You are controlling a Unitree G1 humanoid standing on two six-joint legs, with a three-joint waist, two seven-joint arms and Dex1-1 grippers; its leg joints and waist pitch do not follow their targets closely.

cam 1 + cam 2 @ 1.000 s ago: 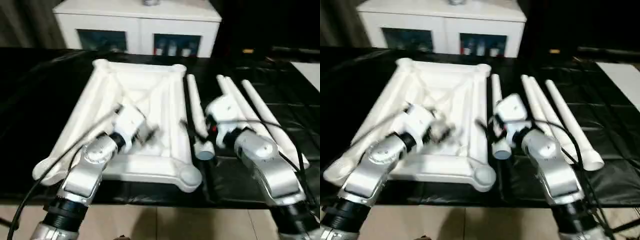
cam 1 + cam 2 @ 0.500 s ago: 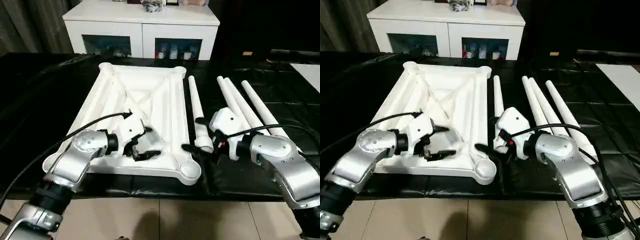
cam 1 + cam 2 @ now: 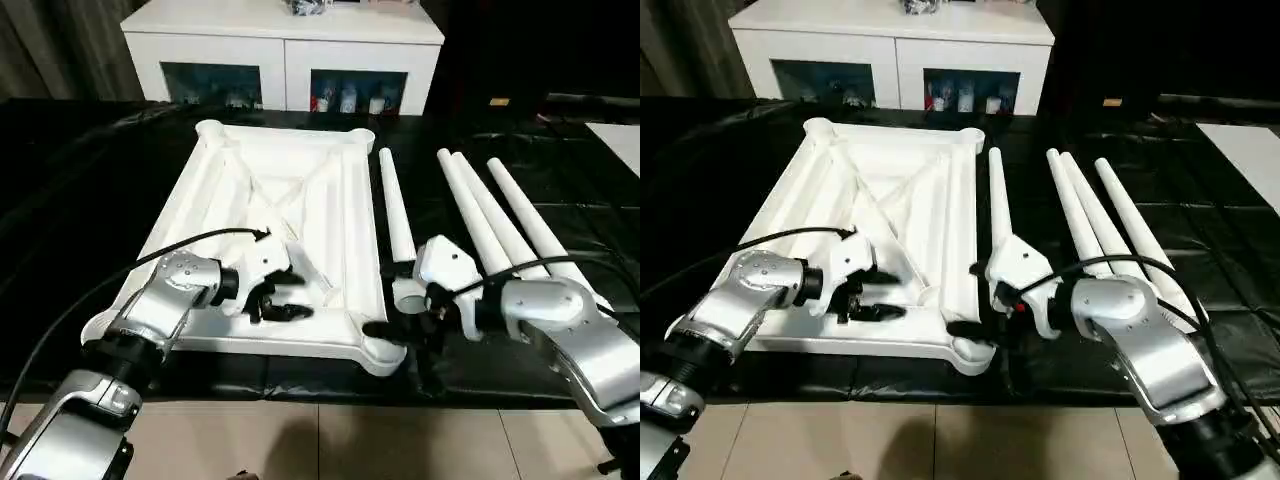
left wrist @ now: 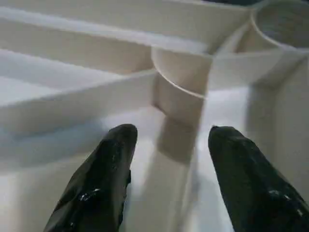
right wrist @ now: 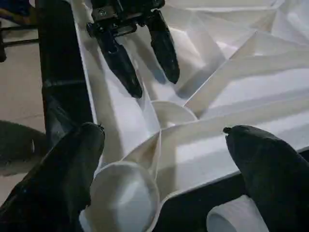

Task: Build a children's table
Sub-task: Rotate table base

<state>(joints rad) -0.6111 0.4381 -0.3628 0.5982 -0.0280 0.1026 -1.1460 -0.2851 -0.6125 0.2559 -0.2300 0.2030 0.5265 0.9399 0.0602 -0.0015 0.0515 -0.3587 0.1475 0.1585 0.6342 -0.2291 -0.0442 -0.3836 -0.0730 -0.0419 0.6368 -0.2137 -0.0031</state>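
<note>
Left arm [image 3: 160, 315]: silver-grey metallic forearm of rounded segments, with a round joint cap near the wrist and a black ribbed collar low at the frame's lower left. White boxy wrist housing ahead of it. A thin black cable arcs from the lower left edge to the top of that housing.

Left gripper [image 3: 283, 297]: two black fingers [image 4: 104, 179], glossy, tapered, with rounded tips.

Right arm [image 3: 1145, 335]: same silver-grey shell, smooth and bulbous, ending in a black ribbed collar at lower right. White angular wrist housing carries a small red mark. Black cables loop over the forearm.

Right gripper [image 3: 395, 327]: black fingers [image 5: 63, 179], matte, broad and rounded.
</note>
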